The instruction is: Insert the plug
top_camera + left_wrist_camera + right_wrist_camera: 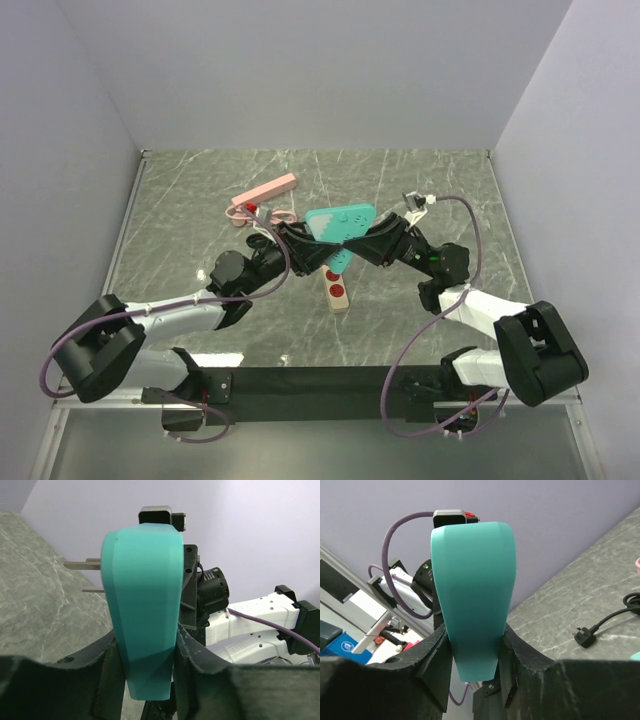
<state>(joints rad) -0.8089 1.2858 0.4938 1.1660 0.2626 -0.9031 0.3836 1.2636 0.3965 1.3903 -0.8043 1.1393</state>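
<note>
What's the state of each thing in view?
teal plug: held in the air, prongs bare
left tool: shut on teal plug
right tool: shut on teal plug
pink power strip: flat on table, not held
black plug: loose on table, not inserted

Left gripper (146, 650), right gripper (475, 645) raised tip-to-tip, jaws apparently clamped

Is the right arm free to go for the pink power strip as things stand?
Probably not. The right gripper is shut on the teal plug, which the left gripper also grips in mid-air. The pink power strip lies on the table beyond that shared hold.
</note>
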